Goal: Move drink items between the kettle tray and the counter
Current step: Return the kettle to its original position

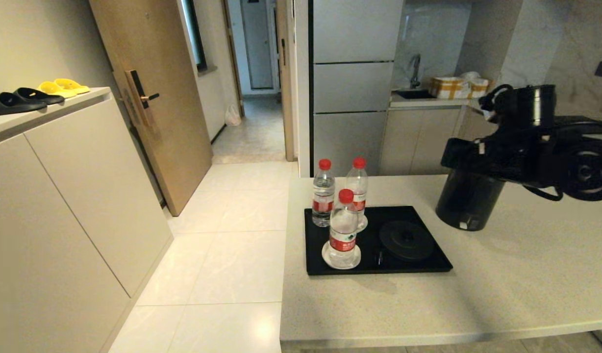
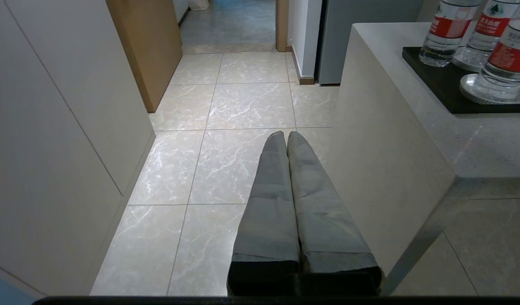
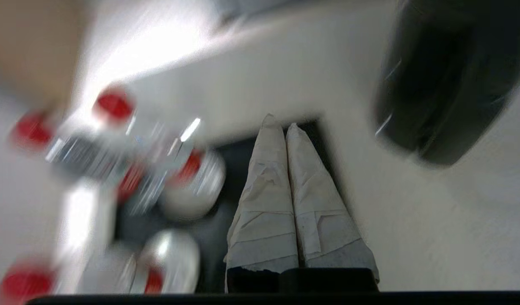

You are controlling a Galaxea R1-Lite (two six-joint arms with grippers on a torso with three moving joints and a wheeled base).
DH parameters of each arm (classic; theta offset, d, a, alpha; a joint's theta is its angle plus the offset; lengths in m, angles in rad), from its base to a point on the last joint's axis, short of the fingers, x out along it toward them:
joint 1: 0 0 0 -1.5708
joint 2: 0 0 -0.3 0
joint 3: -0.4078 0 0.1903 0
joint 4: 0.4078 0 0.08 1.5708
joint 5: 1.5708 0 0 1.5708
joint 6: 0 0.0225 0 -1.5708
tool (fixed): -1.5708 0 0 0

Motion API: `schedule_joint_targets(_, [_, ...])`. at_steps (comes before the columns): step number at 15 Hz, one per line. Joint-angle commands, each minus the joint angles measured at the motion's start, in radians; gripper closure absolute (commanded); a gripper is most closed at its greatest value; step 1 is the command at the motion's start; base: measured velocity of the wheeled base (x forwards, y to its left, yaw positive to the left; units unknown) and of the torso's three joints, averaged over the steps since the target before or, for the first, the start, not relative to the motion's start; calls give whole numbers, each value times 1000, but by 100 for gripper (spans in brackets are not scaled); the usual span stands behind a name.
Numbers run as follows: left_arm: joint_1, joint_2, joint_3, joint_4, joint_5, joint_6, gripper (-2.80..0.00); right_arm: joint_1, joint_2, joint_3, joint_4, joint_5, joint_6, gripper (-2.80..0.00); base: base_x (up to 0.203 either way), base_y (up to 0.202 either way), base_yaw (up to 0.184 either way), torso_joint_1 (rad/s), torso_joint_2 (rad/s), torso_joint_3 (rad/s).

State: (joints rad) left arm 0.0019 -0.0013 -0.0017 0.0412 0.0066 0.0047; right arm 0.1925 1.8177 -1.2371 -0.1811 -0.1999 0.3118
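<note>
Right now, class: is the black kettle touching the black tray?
Apart. The head view shows the kettle standing on the counter, with a strip of pale stone between it and the tray.

We find three water bottles (image 1: 343,228) on the kettle tray's (image 1: 428,265) left half, kettle base (image 1: 406,239) right; kettle (image 1: 468,200) on counter (image 1: 502,284), right of tray.

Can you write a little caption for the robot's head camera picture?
Three water bottles stand on the kettle tray; the kettle sits on the counter under the right arm.
</note>
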Motion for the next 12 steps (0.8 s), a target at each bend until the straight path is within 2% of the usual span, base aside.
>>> schedule_joint_targets(1, [1,1,0,0,1,0,0,-146,-35,-33,130,434,5,0,0,0,0,0,0,0])
schedule_joint_targets(2, [1,1,0,0,0,0,0,-197,-40,-27,151,527,-9,0,0,0,0,0,0,0])
schedule_joint_targets(3, [1,1,0,0,1,0,0,-231,-43,0,149,578,-66,0,0,0,0,0,0,0])
schedule_joint_targets(4, [1,1,-1,0,1,0,0,-270,-43,37,111,640,-130,0,0,0,0,0,0,0])
schedule_joint_targets(6, [1,1,0,0,0,0,0,-344,-44,76,61,772,-206,0,0,0,0,0,0,0])
schedule_joint_targets(9, [1,1,0,0,1,0,0,-440,-107,124,47,816,-409,0,0,0,0,0,0,0])
schedule_joint_targets(10, [1,1,0,0,1,0,0,-458,-152,179,46,831,-478,0,0,0,0,0,0,0])
schedule_joint_targets(11, [1,1,0,0,0,0,0,-486,-182,225,46,883,-568,0,0,0,0,0,0,0])
schedule_joint_targets(12, [1,1,0,0,1,0,0,-534,-203,240,55,952,-614,0,0,0,0,0,0,0])
